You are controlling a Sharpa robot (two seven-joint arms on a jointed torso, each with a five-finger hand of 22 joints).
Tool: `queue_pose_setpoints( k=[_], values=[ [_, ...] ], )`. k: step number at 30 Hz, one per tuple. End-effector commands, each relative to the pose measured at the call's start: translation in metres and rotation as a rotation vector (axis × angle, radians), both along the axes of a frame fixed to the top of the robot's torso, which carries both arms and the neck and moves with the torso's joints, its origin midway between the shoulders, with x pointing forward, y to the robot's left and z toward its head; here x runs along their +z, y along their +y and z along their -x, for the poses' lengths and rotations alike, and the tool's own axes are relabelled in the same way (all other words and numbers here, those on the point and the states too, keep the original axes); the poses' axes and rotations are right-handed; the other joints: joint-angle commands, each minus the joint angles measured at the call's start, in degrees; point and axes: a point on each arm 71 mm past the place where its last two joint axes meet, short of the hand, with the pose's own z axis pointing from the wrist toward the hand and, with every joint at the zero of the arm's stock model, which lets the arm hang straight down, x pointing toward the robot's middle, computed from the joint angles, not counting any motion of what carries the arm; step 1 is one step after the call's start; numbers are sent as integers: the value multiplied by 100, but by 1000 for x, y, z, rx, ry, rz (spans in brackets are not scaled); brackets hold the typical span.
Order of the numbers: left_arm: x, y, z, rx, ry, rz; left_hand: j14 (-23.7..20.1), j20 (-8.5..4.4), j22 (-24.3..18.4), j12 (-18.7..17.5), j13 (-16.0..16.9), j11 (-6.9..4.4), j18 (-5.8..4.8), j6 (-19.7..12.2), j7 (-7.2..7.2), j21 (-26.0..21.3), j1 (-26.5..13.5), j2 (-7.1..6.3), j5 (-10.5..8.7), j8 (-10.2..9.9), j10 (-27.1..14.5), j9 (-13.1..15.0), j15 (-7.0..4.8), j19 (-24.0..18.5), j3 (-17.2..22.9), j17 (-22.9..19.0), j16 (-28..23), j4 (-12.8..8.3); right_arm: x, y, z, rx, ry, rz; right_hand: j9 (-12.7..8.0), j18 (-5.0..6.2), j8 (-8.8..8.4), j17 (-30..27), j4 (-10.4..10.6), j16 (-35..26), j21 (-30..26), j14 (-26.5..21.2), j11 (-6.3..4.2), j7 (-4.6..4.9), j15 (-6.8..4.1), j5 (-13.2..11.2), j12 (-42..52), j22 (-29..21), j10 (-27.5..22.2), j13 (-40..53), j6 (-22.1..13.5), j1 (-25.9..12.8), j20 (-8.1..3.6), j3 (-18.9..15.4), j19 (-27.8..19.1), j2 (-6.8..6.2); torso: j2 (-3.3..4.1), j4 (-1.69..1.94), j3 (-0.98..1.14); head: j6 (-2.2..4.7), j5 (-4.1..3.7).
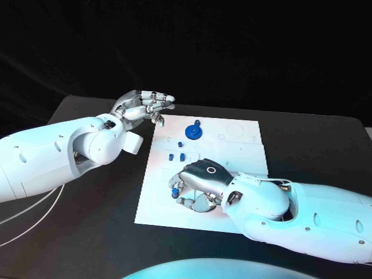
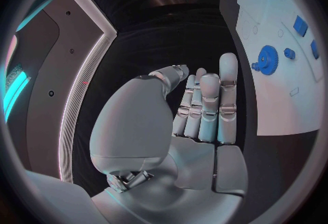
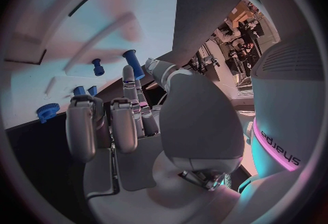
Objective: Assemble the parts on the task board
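Our right hand (image 1: 201,185) pinches a blue peg (image 1: 176,190) in its fingers over the board's (image 1: 236,131) near-left part; our left hand (image 1: 144,106), curled, holds nothing beyond the far-left corner, farther off.

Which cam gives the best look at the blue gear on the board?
Left wrist view: the blue gear shows its teeth and hub clearly on the white board, nothing in front. Head view shows it small, far from the right hand. Right wrist view catches it at the board's edge, small.
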Motion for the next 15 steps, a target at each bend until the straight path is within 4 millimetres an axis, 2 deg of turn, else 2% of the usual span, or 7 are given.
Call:
queue_pose_setpoints(
  k=[1,9,15],
  values=[
    [1,-2,1,-15,0,10,-45,21,-10,37,4,11,86,-40,11,-20,-24,12,-11,5,-35,-4,3,9,-18,-5,30,-25,-1,-2,-1,-4,-7,3,6,-46,35,330,-26,-19,0,342,15,10,40,3,18,1209,28,6,45,-19,21,-2,364,35,1,6,-4,3,-8],
    [1,-1,1,-12,1,9,-45,21,-10,37,4,11,86,-40,11,-20,-24,12,-11,5,-35,-4,3,9,-18,-5,30,-25,3,-7,-1,-21,-32,-30,-3,-46,12,317,-31,-24,-6,339,26,20,47,24,-2,1208,-2,8,17,-24,24,-7,362,16,3,1,1,16,-26],
    [1,0,1,-11,0,8,-45,21,-10,37,4,11,86,-40,11,-20,-24,12,-11,5,-35,-4,3,9,-18,-5,30,-25,17,-21,0,-56,-78,-128,-21,-50,-29,307,-39,-28,16,337,28,28,50,58,5,1216,16,25,-40,-24,28,-15,369,-1,-2,-10,1,42,-69]
  ],
)
